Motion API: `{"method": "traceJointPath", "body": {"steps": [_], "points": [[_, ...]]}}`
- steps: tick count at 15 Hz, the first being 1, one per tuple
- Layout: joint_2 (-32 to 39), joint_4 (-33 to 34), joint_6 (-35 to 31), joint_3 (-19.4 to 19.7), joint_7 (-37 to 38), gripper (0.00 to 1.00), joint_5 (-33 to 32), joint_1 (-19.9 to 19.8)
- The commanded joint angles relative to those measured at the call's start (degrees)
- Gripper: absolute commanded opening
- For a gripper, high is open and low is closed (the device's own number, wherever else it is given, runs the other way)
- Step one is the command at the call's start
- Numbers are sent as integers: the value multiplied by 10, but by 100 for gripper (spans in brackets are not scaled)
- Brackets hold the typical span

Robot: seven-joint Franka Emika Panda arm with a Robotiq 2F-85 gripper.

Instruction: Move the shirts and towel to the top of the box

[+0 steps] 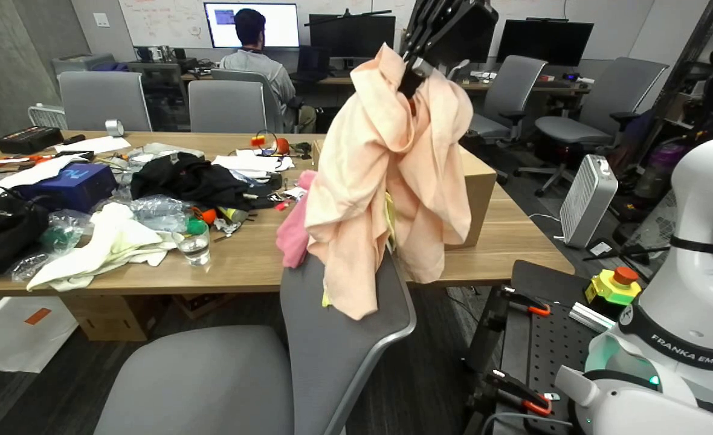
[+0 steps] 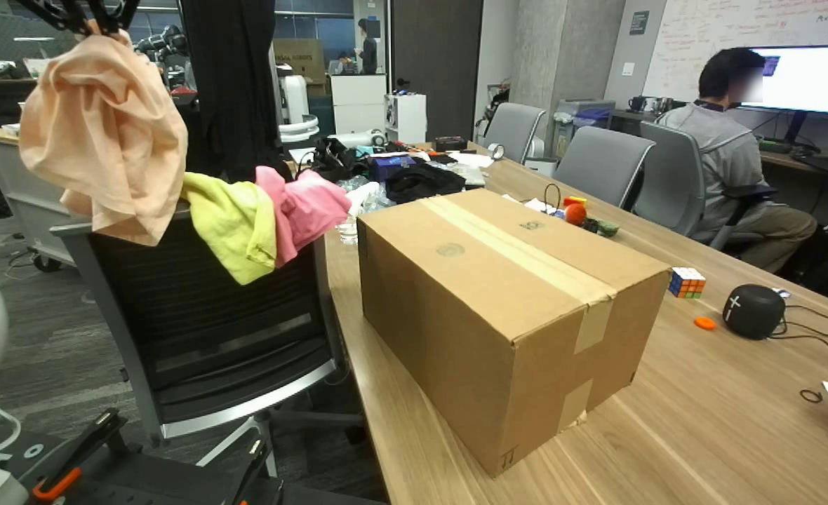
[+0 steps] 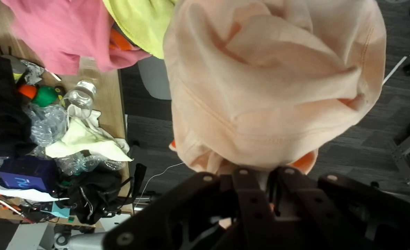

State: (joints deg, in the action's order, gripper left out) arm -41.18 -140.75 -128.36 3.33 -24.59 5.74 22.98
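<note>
Claw (image 2: 96,29) on the left in an exterior view is pinching the peach shirt (image 2: 105,133) up high, then the yellow cloth (image 2: 235,228) and pink cloth (image 2: 309,210) are slung over the chair back (image 2: 217,330). The box (image 2: 442,301) sits off right on the worktop (image 2: 666,421), long axis far left to near right, so it's probably a rightward carry.

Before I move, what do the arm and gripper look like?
The arm is white and smoothly rounded. A black band near its base reads FRANKA EMIKA in white; a narrow black strap crosses it higher up. The gripper is black, with angular jointed linkages and pale round pins.
</note>
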Motion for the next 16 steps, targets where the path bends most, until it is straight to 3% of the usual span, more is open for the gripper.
{"method": "traceJointPath", "body": {"steps": [1, 8, 16], "points": [[19, 31, 11, -12, -14, 3, -1, -17], [56, 79, 13, -21, -4, 3, -11, -38], [92, 267, 77, -2, 21, 3, 5, -87]]}}
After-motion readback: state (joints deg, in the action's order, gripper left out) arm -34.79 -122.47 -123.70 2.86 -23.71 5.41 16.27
